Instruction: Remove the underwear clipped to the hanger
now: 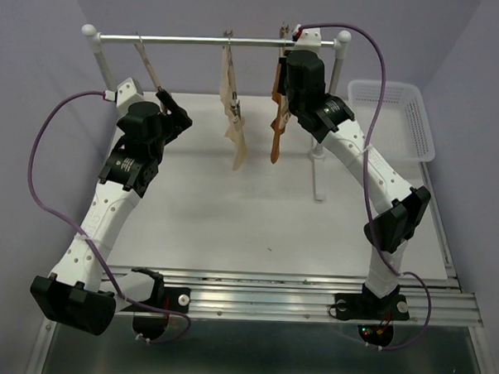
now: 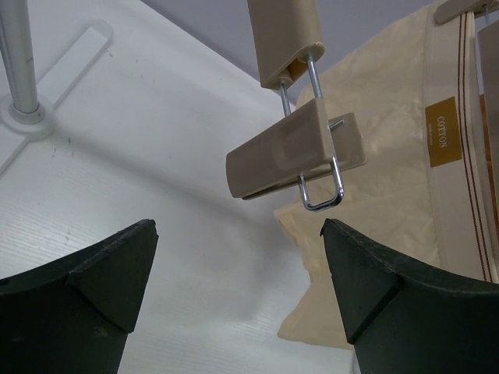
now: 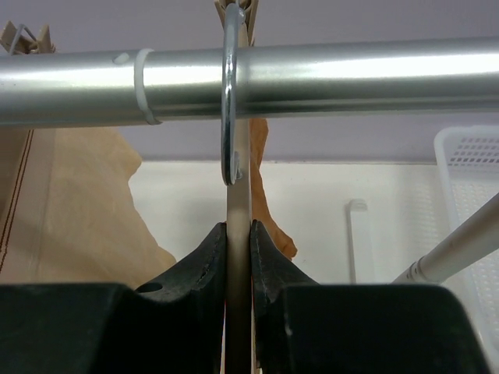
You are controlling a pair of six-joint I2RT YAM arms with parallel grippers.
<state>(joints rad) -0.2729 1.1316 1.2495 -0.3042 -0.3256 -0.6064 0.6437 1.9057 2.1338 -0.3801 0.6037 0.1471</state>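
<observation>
**A:** What does the right gripper [image 3: 238, 230] have hold of?

**B:** The hanger [image 3: 240, 195]. Its jaws are pinched nearly together on the thin edge of the wooden bar. The hook [image 3: 228, 101] loops over the rail [image 3: 351, 74] directly above the fingertips.

**A:** Why grip there and not on the cloth?

**B:** My guess is that it steadies the bar so it won't swing when the clips are worked (or it is getting ready to lift the hook off). The underwear [image 1: 276, 138] hangs from that same hanger. It shows just past the fingers on their right and trails down below the gripper.

**A:** And the left gripper [image 2: 238, 230]?

**B:** Its jaws are spread as wide as they go and hold nothing. A clip [image 2: 296, 152] on an empty hanger [image 2: 284, 39] dangles just ahead of it and above the gap, touching neither finger.

**A:** How much room is there to move?

**B:** Upward it is tight, since the rail sits close over the right gripper. To its left the cream garment [image 2: 390, 156] hangs near. To its right the space is open until the rack's slanted post, and the basket [image 1: 418, 120] lies beyond that. Below, the cloth hangs free above the table [image 1: 273, 221], so a downward pull looks least obstructed.
</observation>
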